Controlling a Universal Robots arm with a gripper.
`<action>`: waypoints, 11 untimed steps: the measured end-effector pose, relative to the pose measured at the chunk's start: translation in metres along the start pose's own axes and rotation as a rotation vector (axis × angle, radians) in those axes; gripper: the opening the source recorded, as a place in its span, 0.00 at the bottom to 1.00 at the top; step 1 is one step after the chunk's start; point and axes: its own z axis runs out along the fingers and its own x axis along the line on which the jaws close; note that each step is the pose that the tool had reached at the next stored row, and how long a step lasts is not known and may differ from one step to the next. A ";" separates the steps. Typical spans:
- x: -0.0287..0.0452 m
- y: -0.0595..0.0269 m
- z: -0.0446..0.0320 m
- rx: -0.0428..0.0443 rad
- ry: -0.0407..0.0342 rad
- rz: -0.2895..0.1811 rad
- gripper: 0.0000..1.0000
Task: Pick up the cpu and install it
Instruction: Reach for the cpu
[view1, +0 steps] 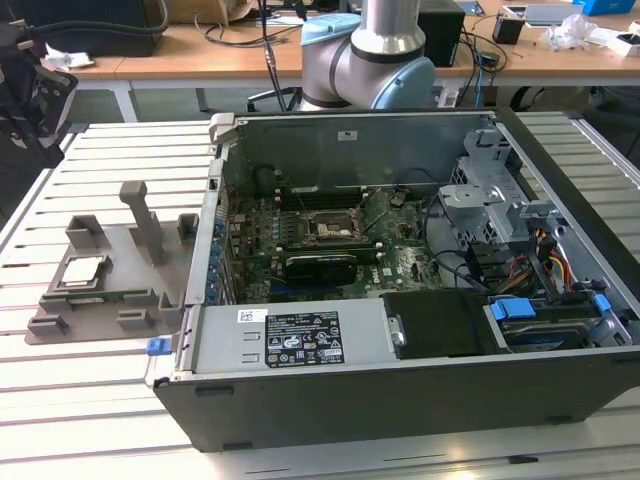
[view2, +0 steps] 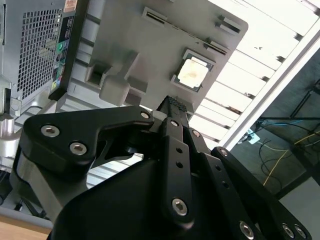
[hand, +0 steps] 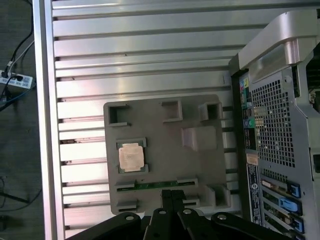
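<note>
Step in hand: the approach to the pick-up, as I judged it; no grasp had been made.
Cpu (hand: 131, 157): it lay flat and untouched in its square recess on the grey plastic fixture (hand: 165, 145).
Fixture's place: it sat on the slatted aluminium table (view1: 100, 400), just beside the open computer case (view1: 400, 390) and outside it, on the exterior view's left.
Gripper (hand: 171, 196): it hung over the fixture's edge, apart from the chip, with its two fingers drawn together and nothing between them.
Socket (view1: 328, 227): the dark metal-framed square on the motherboard inside the case seemed to carry no chip.
What the pick-up called for: the fingers would have to part enough to straddle the chip, centre over it and come down square. The chip is thin and offers only its edges, and the recess walls stand close.
Exterior view gave: the case interior with the socket, the arm's grey joint (view1: 370, 60) behind the case, and the fixture's upright post (view1: 143, 215).
Both wrist views gave: the gripper's black fingers and the chip's shiny top, one view from straight above and the other at a slant.
</note>
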 end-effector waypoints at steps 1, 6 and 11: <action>0.0019 -0.0001 0.0000 0.0000 0.0001 0.000 0.11; 0.0146 -0.0011 -0.0002 0.0000 0.0000 0.000 0.11; 0.0290 -0.0022 -0.0003 0.0000 0.0000 0.000 0.11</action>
